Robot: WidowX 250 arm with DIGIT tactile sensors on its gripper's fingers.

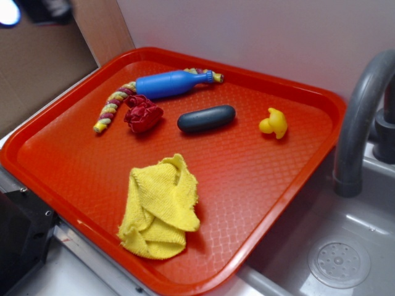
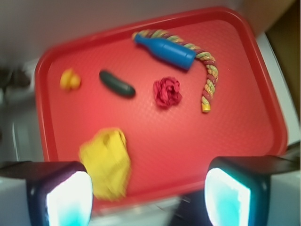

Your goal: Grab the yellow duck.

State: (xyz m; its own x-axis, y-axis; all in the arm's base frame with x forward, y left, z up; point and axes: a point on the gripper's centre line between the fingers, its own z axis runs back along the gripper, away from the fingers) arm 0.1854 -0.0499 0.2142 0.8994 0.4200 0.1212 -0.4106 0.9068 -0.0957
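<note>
One yellow duck far ahead of claw.

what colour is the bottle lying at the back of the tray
Blue. The bottle shows best in the exterior view, lying on its side over the braided rope.

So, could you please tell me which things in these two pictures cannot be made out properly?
- Duck: wrist view, blur hides head and beak.
- End effector: wrist view, bottom edge cuts its fingers; blurred and cut off at the top left corner of the exterior view.
- Rope: exterior view, the blue bottle covers its middle.
- Tap: exterior view, right edge cuts it off.
- Cloth: wrist view, blur hides its folds.
</note>
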